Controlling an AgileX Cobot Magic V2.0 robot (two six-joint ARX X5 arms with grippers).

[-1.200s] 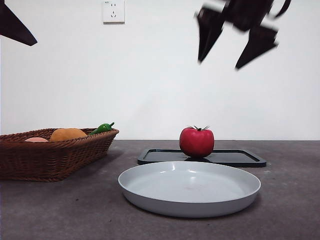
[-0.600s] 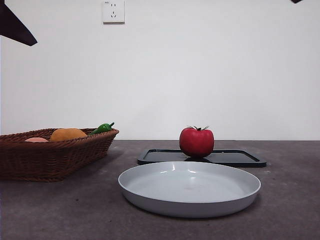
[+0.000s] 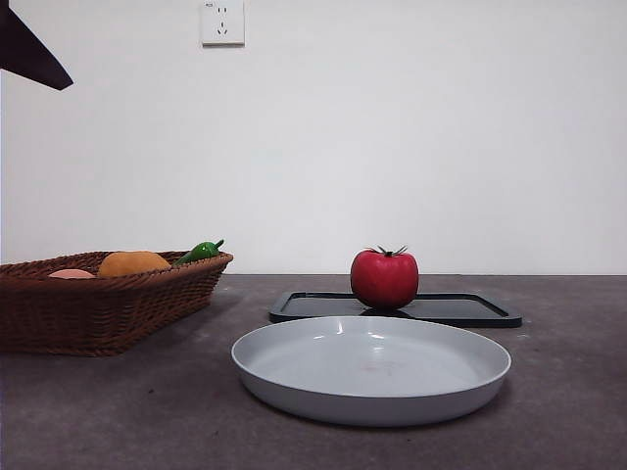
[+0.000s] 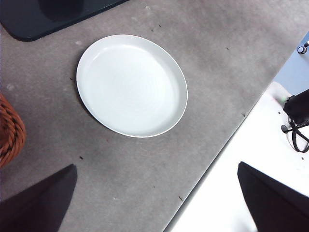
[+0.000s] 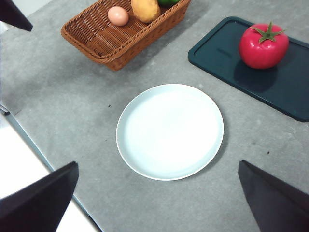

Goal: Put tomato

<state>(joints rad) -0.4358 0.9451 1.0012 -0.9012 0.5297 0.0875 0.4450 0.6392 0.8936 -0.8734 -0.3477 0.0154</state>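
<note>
Since the earlier frames, the dark gripper above the tomato had moved out of the front view; the objects below had not moved. Grey tabletop (image 3: pixel 118 411) carried everything. Wicker basket (image 3: pixel 103 299) stood toward the left edge, holding an orange fruit (image 3: pixel 133 262), a pale egg-shaped item (image 5: pixel 118 15) and a green pepper (image 3: pixel 201 251). White plate (image 3: pixel 370 367) lay empty near the front edge, centre. Black tray (image 3: pixel 460 309) lay just behind the plate. Tomato (image 3: pixel 384 278) stood upright on the tray, stem up, untouched by either gripper. Left gripper (image 4: pixel 159 198) hung high over the tabletop beside the plate, fingers spread wide, holding nothing. Right gripper (image 5: pixel 159 198) hung high to the right of the plate, fingers likewise spread wide and empty.
</note>
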